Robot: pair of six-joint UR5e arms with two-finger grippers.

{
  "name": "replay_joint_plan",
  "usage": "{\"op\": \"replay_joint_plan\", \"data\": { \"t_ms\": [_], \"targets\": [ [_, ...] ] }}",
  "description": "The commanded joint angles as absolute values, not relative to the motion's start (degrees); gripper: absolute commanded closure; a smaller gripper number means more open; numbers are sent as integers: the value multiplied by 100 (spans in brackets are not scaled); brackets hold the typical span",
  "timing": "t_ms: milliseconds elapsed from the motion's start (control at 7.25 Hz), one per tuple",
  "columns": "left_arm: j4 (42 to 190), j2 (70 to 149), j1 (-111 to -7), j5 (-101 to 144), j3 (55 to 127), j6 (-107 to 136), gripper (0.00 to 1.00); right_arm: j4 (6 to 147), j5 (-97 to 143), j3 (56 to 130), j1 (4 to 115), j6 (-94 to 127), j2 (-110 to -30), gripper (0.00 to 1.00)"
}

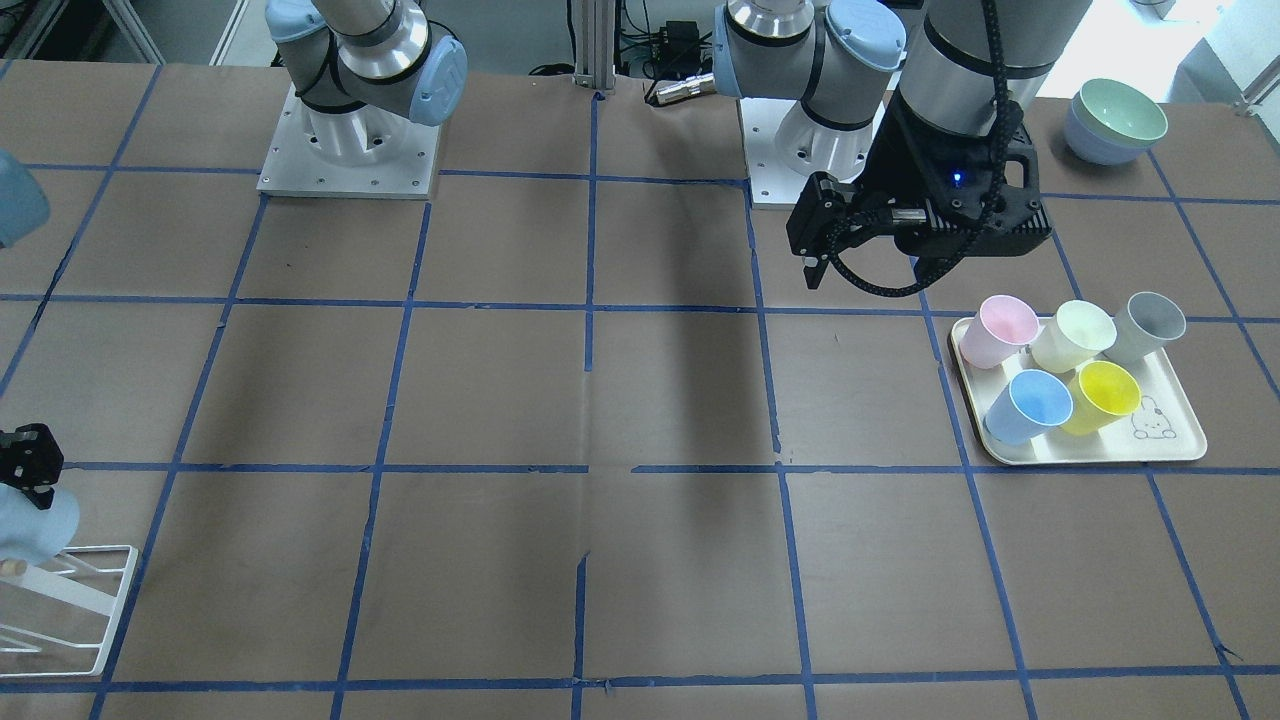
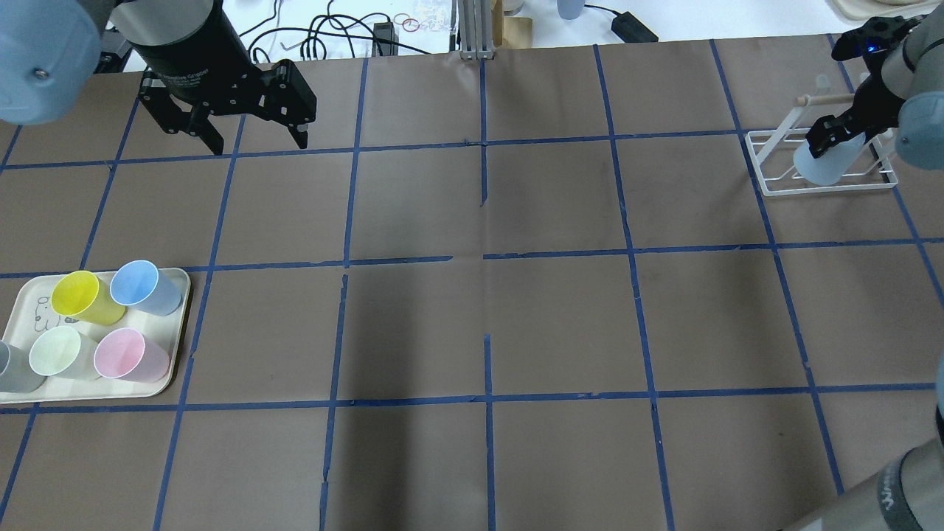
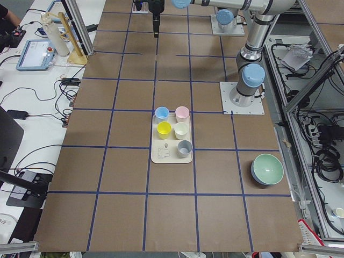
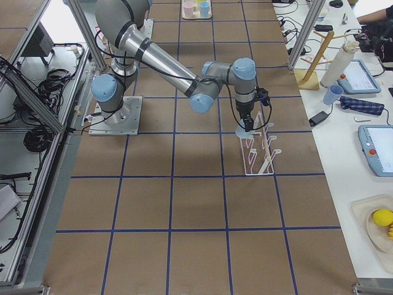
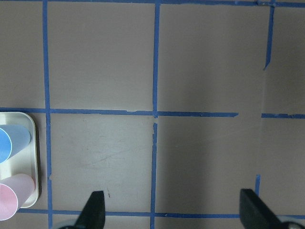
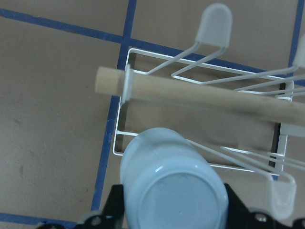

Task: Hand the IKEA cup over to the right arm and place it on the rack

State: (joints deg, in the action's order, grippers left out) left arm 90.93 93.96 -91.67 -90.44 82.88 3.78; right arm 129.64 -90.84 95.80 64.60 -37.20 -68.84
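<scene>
Crowded quarters at the rack [image 2: 830,189]: a wooden dowel [image 6: 205,98] spans its top, and capped white rods [image 6: 215,24] slant up inside the frame, leaving only narrow gaps between them. The IKEA cup [image 6: 171,191], clamped in the right gripper [image 2: 830,144], fills the space just below the dowel at one end of the rack. Beyond the rack, bare taped table [image 2: 560,324] lies open across the middle. Well apart from the rack, a tray [image 2: 173,369] of five cups occupies the opposite end, where the left gripper [image 2: 259,144] hangs above the table, jaws spread.
</scene>
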Motion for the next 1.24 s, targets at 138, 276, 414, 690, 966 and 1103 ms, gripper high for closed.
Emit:
{"op": "replay_joint_plan", "data": {
  "t_ms": [138,276,414,690,966,1103],
  "targets": [
    [9088,9396,-9167,-9053,8288,378,0,12964,-9088,9580,6460,-3718,-6829,5],
    [9088,9396,-9158,-9053,8288,378,0,12964,-9088,9571,6460,-3718,-6829,3],
    [9088,9396,-9167,-9053,8288,378,0,12946,-9114,9571,6460,-3718,-6881,0],
    [9088,9387,-9167,-9044,8288,378,0,12772,-9219,9528,6469,-3700,-7144,0],
    [9079,9387,-9158,-9053,8288,378,0,11643,-9229,9545,6504,-3335,-7854,0],
    [9079,9378,-9167,-9053,8288,378,0,10949,-9159,9554,6539,-2748,-8292,0]
  ]
}}
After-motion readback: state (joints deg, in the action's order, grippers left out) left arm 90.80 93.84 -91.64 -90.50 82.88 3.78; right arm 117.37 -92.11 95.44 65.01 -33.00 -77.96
